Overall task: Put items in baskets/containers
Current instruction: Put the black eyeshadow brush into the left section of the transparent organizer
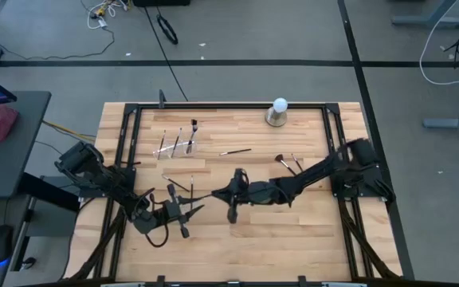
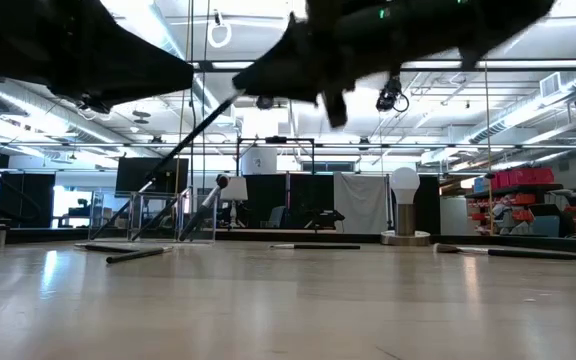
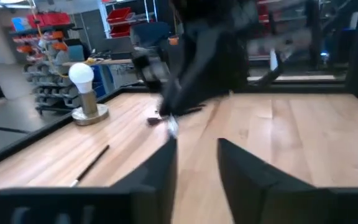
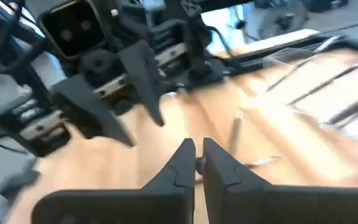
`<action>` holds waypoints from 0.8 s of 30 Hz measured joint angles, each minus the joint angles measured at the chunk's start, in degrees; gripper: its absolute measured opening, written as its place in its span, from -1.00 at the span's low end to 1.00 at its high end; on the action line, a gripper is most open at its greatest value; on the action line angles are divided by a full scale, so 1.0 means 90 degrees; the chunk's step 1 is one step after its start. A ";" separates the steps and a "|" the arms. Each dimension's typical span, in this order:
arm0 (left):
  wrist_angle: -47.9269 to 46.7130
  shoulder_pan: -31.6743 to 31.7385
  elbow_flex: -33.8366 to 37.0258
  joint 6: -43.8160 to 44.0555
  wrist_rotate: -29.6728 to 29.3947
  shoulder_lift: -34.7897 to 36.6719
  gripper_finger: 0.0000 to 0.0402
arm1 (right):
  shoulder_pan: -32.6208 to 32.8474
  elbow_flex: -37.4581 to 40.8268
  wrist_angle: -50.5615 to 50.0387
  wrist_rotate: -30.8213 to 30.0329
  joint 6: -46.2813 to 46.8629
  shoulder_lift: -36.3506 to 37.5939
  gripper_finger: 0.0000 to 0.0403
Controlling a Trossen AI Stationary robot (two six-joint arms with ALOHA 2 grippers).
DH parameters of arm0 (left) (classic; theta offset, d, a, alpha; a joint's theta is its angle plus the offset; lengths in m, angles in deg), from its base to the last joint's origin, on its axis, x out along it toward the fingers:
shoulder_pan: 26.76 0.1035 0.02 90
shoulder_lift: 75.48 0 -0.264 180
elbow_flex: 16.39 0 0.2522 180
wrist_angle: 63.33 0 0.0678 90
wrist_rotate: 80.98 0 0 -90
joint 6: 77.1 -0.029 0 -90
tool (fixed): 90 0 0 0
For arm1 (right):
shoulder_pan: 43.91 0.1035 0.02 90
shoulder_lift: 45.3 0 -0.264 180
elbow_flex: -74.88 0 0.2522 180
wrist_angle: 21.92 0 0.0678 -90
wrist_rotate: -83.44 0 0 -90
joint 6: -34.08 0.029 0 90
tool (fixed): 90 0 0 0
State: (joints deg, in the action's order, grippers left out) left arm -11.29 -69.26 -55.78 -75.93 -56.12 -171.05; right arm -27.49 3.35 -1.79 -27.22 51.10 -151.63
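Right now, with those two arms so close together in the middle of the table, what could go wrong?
The left gripper and right gripper sit very near each other, so they might collide. The right gripper is shut on a thin brush, which could slip out. Loose brushes lie close by and could get knocked away.

From above, my two dark arms reach inward over the pale wooden worktop. My left gripper sits low on the left side; its fingers stand apart with nothing between them. My right gripper lies near the middle, just beside the left one. Toward the far left stands the small clear plastic holder with thin dark brushes in it. One dark-handled brush lies loose near it, and two more brushes lie by my right arm. A white ball on a grey round base stands at the far edge.
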 joint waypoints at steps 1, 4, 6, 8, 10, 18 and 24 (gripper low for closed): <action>-0.0036 0.0081 -0.0003 0.0056 0.0174 0.0000 -0.31 | -0.0010 -0.0082 -0.0374 -0.0010 -0.0130 0.0186 -0.96; -0.0278 0.0425 -0.0007 0.0394 0.0828 0.0000 -0.09 | -0.0014 -0.0248 -0.1232 0.0149 -0.0602 0.0571 -0.96; -0.0516 0.0692 -0.0007 0.0672 0.1144 0.0000 0.01 | -0.0012 -0.0343 -0.1649 0.0409 -0.0820 0.0670 -0.96; -0.0692 0.0911 -0.0007 0.0786 0.1306 -0.0002 0.06 | -0.0009 -0.0489 -0.1946 0.0569 -0.0955 0.0679 -0.97; -0.0749 0.1055 -0.0049 0.0774 0.1397 0.0000 0.07 | -0.0007 -0.0588 -0.2295 0.0581 -0.1044 0.0682 -0.97; -0.1678 0.1397 -0.0632 0.0469 0.2409 -0.0002 -0.24 | -0.0012 -0.0611 -0.2450 0.0577 -0.1116 0.0634 -0.96; -0.2344 0.1542 -0.1085 0.0463 0.2523 -0.0002 -0.65 | -0.0009 -0.0611 -0.2454 0.0585 -0.1116 0.0634 -0.96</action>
State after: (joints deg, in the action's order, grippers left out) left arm -32.38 -55.38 -65.54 -71.76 -33.41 -171.07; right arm -27.57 -2.15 -23.87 -21.96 41.06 -145.92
